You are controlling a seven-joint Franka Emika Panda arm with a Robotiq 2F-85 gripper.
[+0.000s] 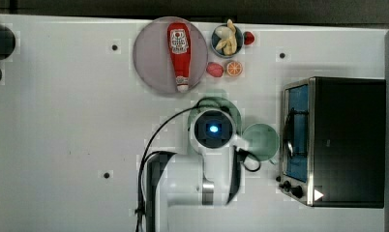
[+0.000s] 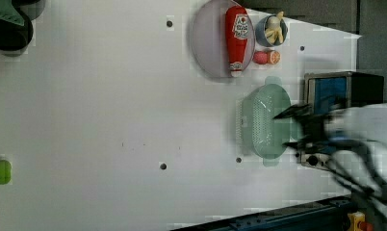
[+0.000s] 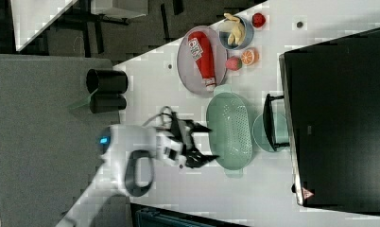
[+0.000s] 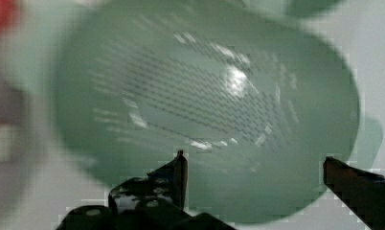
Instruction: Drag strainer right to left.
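Nearest the wrist camera: the two black fingers [image 4: 181, 167] of the gripper [image 4: 255, 167], spread wide and grasping nothing, with the pale mint-green oblong plastic strainer [image 4: 205, 96], dotted with small holes, filling the frame beyond them. In the right view the gripper [image 3: 208, 142] sits at centre frame over the strainer's [image 3: 229, 130] near long rim; no fingertip touches the rim yet. In the left view the strainer [image 2: 263, 120] lies right of centre on the white table [image 2: 109, 120], the gripper [image 2: 287, 129] blurred at its right edge. A round grey-lilac plate [image 3: 190, 61] carrying a red ketchup bottle [image 3: 203, 54] lies just beside the strainer's upper end in the right view. A smaller round mint-green cup [image 3: 261, 132] lies just beside its far long side, and a black toaster oven [image 3: 339, 118] stands beyond the cup. In the top view the arm's wrist [image 1: 213, 128] covers most of the strainer [image 1: 216, 96].

Step in hand, as judged: the approach; no hold is yet made. The next move calls for setting one finger inside the rim and one outside, clamping the wall, then pulling the strainer across the table away from the oven, passing below the plate in the top view.
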